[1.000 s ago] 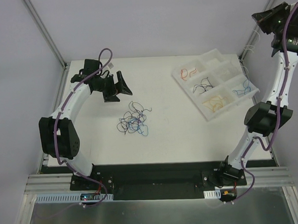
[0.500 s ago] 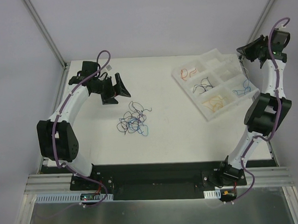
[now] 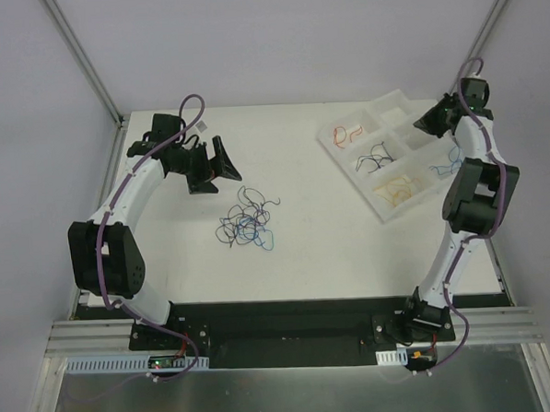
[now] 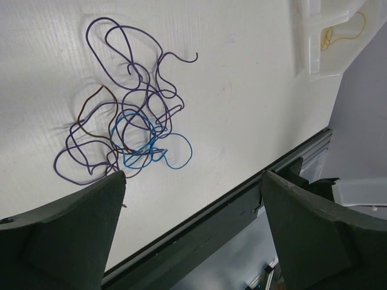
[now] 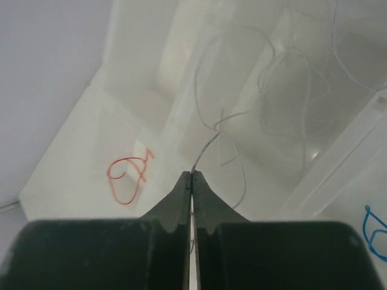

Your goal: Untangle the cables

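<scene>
A tangle of purple, blue and brown cables (image 3: 247, 222) lies on the white table; it also shows in the left wrist view (image 4: 130, 121). My left gripper (image 3: 219, 161) is open and empty, up and to the left of the tangle; its fingertips (image 4: 115, 181) frame the table's near edge. My right gripper (image 3: 429, 123) is over the back right of the sorting tray (image 3: 383, 211). In the right wrist view it (image 5: 191, 174) is shut on a thin white cable (image 5: 206, 145) that hangs over a tray compartment.
The tray's compartments hold a red cable (image 3: 348, 133), a black cable (image 3: 376, 155), a yellow cable (image 3: 396, 189) and a blue cable (image 3: 448, 165). The red cable (image 5: 127, 178) lies left of my right jaws. Frame posts stand at the table's back corners.
My right arm has come down from high at the right to the tray's back right. My left arm has barely moved. The tangle has not moved.
</scene>
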Action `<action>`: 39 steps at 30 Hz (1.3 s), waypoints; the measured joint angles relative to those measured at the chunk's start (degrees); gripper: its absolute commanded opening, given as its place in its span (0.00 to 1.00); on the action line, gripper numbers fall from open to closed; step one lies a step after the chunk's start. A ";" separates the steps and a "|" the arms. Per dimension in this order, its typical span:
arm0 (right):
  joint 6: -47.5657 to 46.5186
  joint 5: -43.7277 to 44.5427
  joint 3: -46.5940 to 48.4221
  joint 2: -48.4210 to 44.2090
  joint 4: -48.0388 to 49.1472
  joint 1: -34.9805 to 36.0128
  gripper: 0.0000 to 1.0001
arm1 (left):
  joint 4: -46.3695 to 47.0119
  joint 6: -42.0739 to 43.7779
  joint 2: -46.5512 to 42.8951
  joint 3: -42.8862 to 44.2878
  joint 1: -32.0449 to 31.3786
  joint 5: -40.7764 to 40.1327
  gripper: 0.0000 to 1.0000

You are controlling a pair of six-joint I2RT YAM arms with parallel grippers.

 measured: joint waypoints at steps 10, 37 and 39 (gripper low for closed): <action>-4.85 12.20 8.37 14.10 -6.67 4.09 0.26 | -0.26 0.02 -0.46 -2.47 0.00 0.07 0.93; -10.86 24.35 32.02 23.37 -6.27 -1.44 0.73 | 0.31 0.98 -3.52 -11.45 -0.07 1.77 0.92; -11.10 23.74 32.02 25.05 -6.14 -1.53 0.73 | 0.55 0.68 -4.46 -12.55 -0.09 1.73 0.92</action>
